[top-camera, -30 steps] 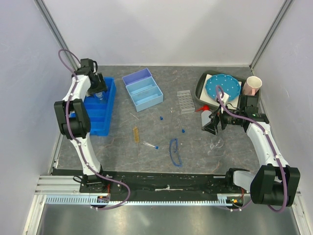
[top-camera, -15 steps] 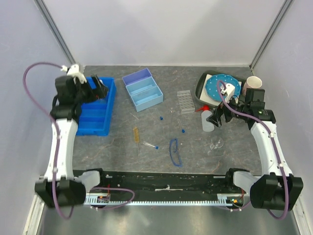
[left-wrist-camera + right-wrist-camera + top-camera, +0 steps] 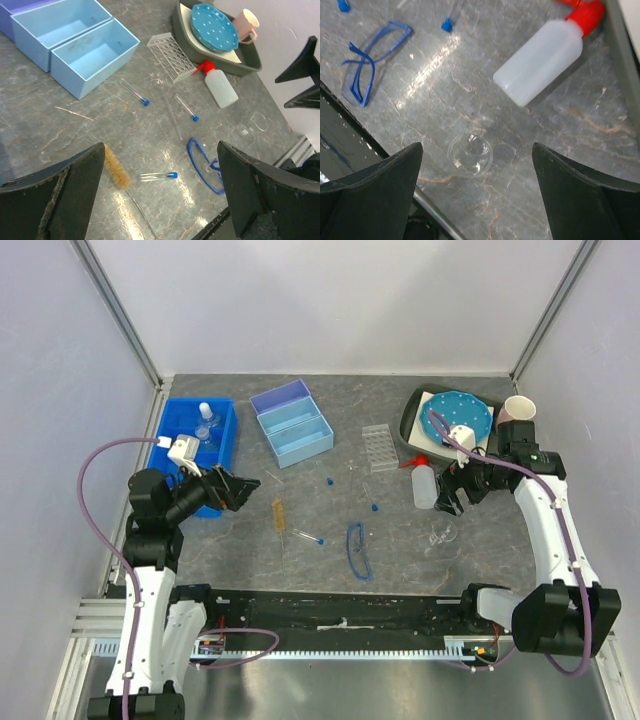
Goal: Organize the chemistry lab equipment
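While the white squeeze bottle (image 3: 540, 62) lies on its side at the upper right of the right wrist view, a small clear glass flask (image 3: 470, 152) sits just below it on the grey table (image 3: 240, 560). It is directly between the wide-apart, empty jaws of my right gripper (image 3: 455, 497). That glass is my main worry. It is nearly invisible against the marbled surface, so a descent judged slightly off could clip its rim and send it skidding toward the near table edge. It could also nudge the bottle, which I expect to roll freely.

The blue-rimmed safety glasses (image 3: 357, 550) lie at lower centre of the overhead view. Three blue-capped tubes (image 3: 159, 175) and an amber brush (image 3: 278, 512) are scattered to their left and above. All are round and likely to roll if a finger brushes them. My left gripper (image 3: 243, 485) hangs at centre left of the overhead view, jaws fully spread and holding nothing, aimed across that scatter.

Against the frame from a second ago, the left arm has swung away from the blue bin (image 3: 178, 418) at upper left, where it was hunched over the compartments. The bin now shows clear flasks (image 3: 205, 418) standing inside, uncovered. The right gripper, which then hid the bottle from above, has drawn back to the bottle's right, so the bottle shows whole. The loose items on the table lie where they did.
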